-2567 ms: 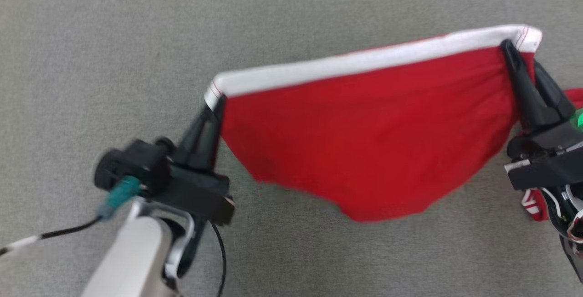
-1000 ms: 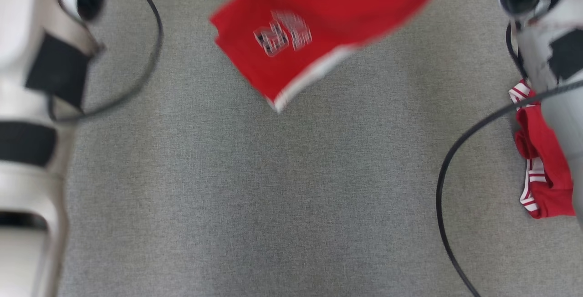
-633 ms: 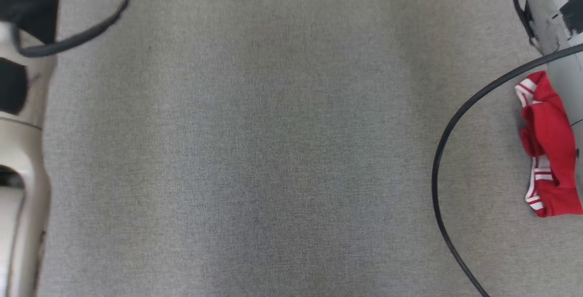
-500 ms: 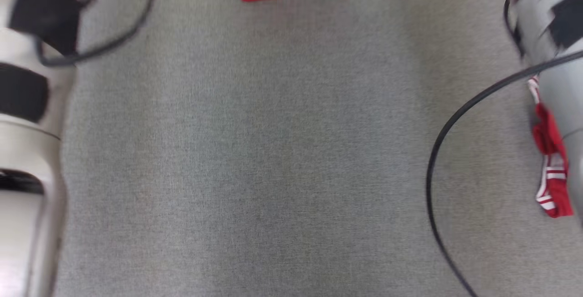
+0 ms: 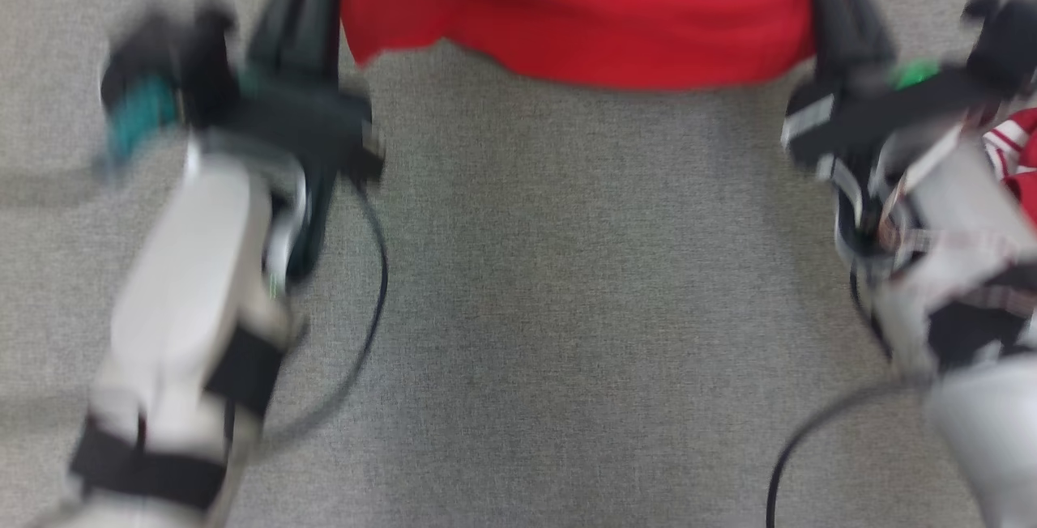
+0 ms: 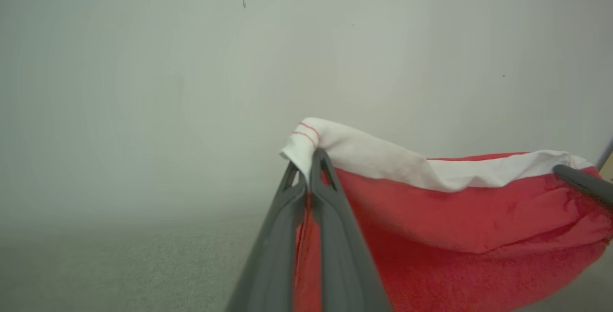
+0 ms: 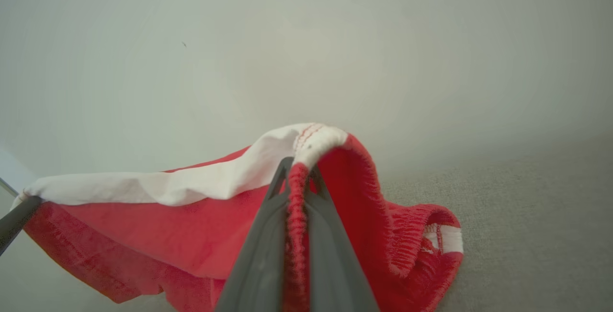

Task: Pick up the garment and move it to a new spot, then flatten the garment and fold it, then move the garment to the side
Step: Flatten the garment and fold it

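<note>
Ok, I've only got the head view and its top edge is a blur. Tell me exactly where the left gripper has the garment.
Observer: The left gripper is shut on the garment at a corner, just under the end of its white band.
Operator: Now give me the right one.
Observer: The right gripper is shut on a gathered red edge, just below the band's other end.
Operator: Report how the band runs between them.
Observer: It sags and wrinkles from one gripper to the other, and is not pulled straight.
</note>
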Tool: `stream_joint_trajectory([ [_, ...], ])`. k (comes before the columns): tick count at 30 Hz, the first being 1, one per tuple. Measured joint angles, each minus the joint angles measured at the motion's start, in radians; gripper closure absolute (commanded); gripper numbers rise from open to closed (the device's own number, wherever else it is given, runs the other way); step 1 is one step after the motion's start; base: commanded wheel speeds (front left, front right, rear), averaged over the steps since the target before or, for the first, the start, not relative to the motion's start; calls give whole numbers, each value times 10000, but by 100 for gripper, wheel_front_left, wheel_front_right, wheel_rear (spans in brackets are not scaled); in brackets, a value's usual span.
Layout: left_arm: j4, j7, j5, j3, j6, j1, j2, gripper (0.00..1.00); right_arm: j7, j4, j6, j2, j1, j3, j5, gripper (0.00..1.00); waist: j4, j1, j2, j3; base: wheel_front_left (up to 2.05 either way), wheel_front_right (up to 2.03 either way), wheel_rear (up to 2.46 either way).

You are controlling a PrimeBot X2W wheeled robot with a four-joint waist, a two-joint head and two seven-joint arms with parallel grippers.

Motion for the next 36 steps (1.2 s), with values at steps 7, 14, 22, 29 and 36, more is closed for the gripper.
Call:
stream_joint_trajectory([
  [7,-4498,957,351,-435,782,4088,1055,100,2,-2213,0,-362,2818,-8,-980,100,-87,-1,-1,-396,0,0,0],
  [14,-7066,2178,232,-892,1221,7396,1987,100,0,-2940,0,-589,5595,-385,-1680,100,-72,-1,-1,-1092,0,0,0],
  [22,-7910,3348,-462,-1381,1409,9518,2420,100,0,-2838,0,-704,7365,-633,-2475,100,-42,-2,-2,-1955,0,0,0],
  [29,-8355,3584,-974,-1246,1848,10935,2623,100,13,-3359,0,-713,9060,-1028,-2941,100,90,-2,-3,-2680,0,0,0],
  [36,-8575,3593,-1283,-1035,2084,11459,2688,100,115,-4031,0,-485,10012,-1471,-3120,100,178,-1,-3,-2951,0,0,0],
])
